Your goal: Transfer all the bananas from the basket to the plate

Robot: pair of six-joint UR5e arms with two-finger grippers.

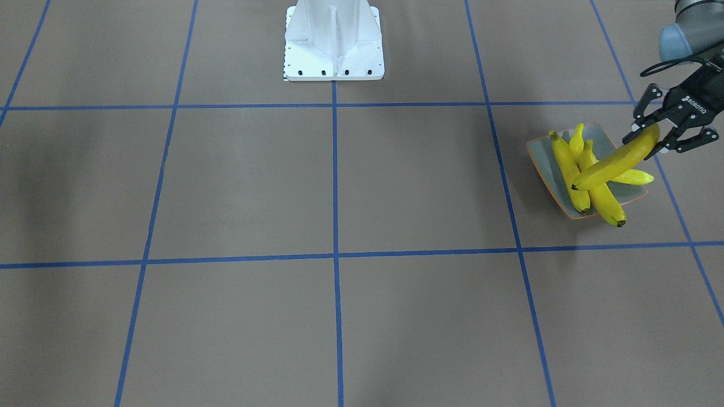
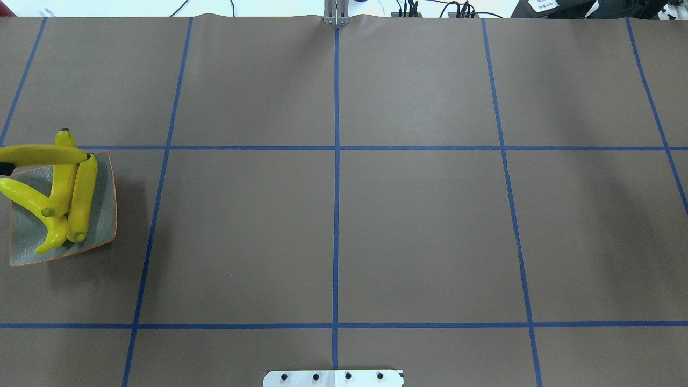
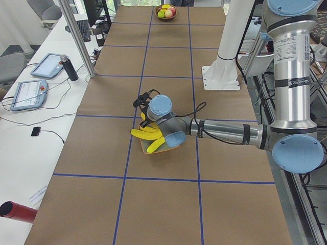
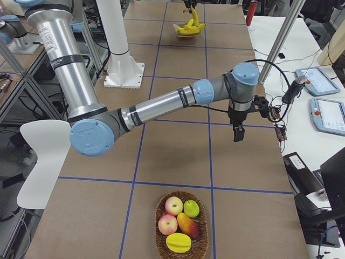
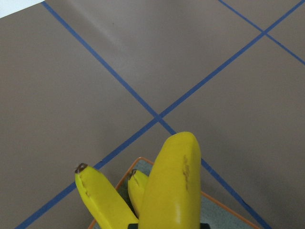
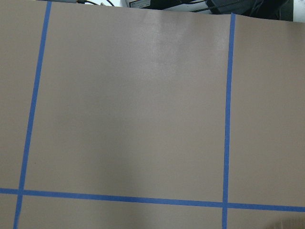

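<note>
Now the left gripper (image 1: 650, 141) is clamped on one end of a banana (image 1: 613, 164), with a finger pressed against each side of the fruit. The rest of that banana sticks out from the gripper and slants across the plate (image 1: 542, 151), so its free dark tip is over the edge of the dish. From the left wrist camera the same banana (image 5: 174, 186) runs straight out from the fingers, with the orange rim of the plate (image 5: 145, 161) just beneath it. Whether its far end rests on the fruit below or hangs just above it cannot be told.

Three other bananas (image 1: 567, 169) lie on the plate, crowded together. Two are side by side along one edge, and the longer of them pokes its dark tip past the rim. The third lies at an angle, crossing under the banana in the gripper. In the overhead view the plate (image 2: 105, 215) sits at the far left edge of the table (image 2: 344, 231), and the gripped banana (image 2: 43, 155) lies crosswise over the tops of the others.

The right gripper (image 4: 237, 132) hangs pointing down over the table, well apart from the plate. Only the side view shows it, so how far open it is cannot be told. Near it, at the table's end, stands a wicker basket (image 4: 180, 229) holding apples and a few other fruits.
</note>
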